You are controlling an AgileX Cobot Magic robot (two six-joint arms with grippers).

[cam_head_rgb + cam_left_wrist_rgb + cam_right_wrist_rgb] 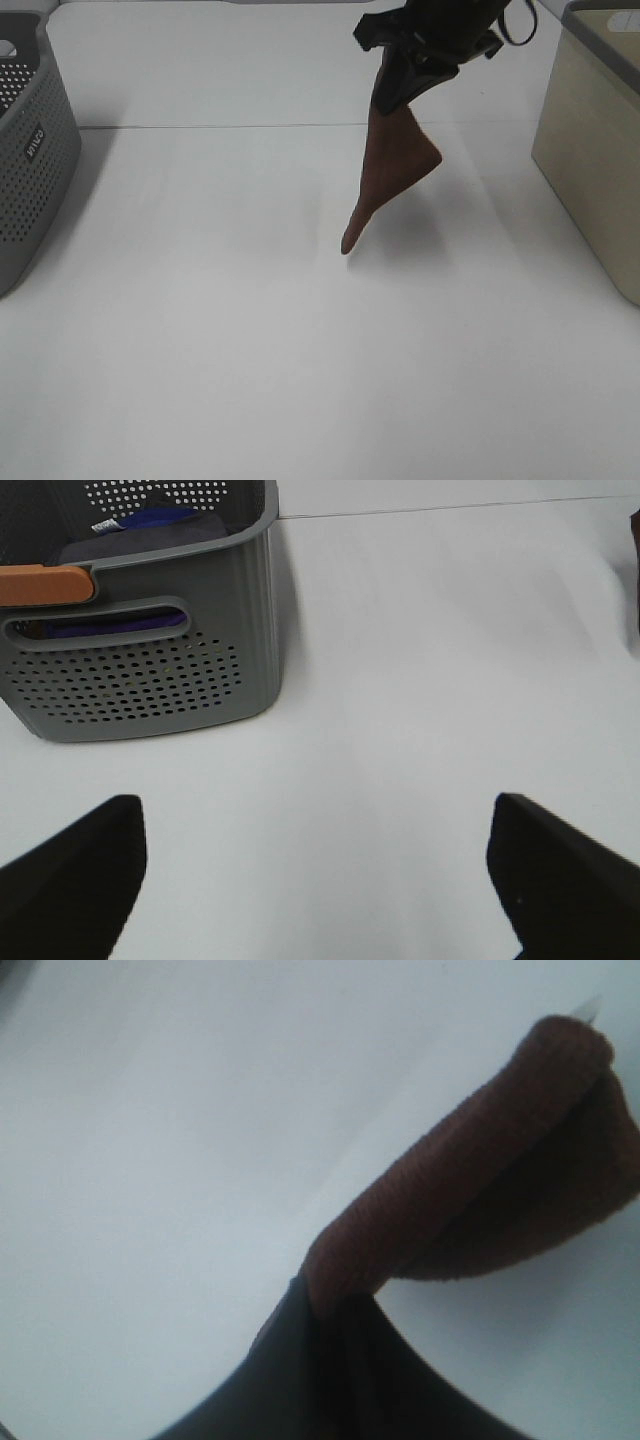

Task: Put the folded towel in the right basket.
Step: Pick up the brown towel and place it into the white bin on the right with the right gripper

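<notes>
The right gripper (393,92) hangs high over the far middle of the white table (230,360), its jaws pressed together on one end of the folded towel (392,175). The dark brown cloth is pinched at its top and droops straight down below the fingertips. It widens into a loose bulge partway down and then narrows to a point that hangs low and slightly toward the left of the exterior view. That lower tip sits right at the table surface beside its own faint shadow, and whether it touches the table or clears it cannot be told. In the right wrist view the towel runs outward from between the dark fingers as a thick rolled fold with a flap sagging beneath it, and a sliver of white shows at its far end. The right basket (595,150), beige and smooth-walled with a dark grey rim, stands at the right edge of the table. It is well apart from the towel and the gripper, and neither is over its opening. The left gripper (320,880) has its fingers (70,880) spread wide with nothing between them, over bare table near the grey perforated basket (150,670) on the left side. That basket holds a dark blue cloth (150,525), and an orange piece (45,583) lies at its rim
</notes>
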